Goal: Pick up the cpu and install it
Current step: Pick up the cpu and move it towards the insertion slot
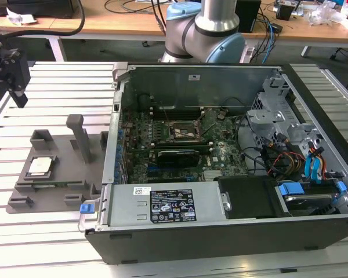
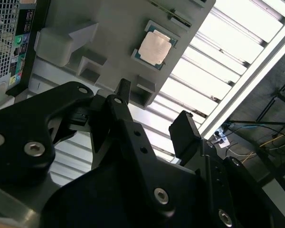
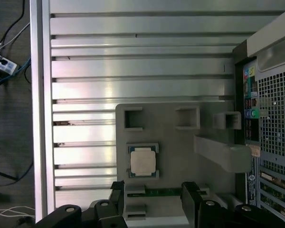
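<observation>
Hovers with gripper (image 3: 153, 192) fingers spread, empty.
Looks down on the cpu (image 3: 143, 161), apparently lying flat in the grey fixture (image 3: 175, 161).

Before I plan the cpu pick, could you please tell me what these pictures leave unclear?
- Socket, exterior view: too small to tell whether it is open or empty.
- Underside of the cpu, both wrist views: hidden, as it lies flat in the grey fixture.
- Green strip beside the cpu, first wrist view: ends run behind the fingers of the open pincer.
</observation>
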Controlling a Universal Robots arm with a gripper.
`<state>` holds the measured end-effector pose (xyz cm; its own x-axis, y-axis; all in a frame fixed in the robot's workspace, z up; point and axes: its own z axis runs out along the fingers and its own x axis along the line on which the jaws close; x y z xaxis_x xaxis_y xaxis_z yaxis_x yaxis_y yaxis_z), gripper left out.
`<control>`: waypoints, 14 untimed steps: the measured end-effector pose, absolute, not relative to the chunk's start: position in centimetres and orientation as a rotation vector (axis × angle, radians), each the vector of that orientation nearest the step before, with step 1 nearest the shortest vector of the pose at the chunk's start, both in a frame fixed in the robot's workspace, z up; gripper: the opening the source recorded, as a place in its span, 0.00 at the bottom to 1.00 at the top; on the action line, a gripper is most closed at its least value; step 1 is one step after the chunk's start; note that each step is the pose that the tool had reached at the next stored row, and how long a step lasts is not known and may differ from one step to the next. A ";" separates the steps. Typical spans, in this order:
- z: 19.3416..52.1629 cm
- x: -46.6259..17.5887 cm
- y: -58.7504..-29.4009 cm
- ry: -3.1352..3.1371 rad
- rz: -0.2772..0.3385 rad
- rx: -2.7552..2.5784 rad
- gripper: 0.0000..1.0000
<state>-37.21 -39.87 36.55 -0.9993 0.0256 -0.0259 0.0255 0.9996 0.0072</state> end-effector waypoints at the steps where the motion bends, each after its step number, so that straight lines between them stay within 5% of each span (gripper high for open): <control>1: 36.4 -37.2 -39.9 3.115 0.011 0.040 0.60; 14: 34.9 -37.2 -39.9 3.115 0.011 0.040 0.60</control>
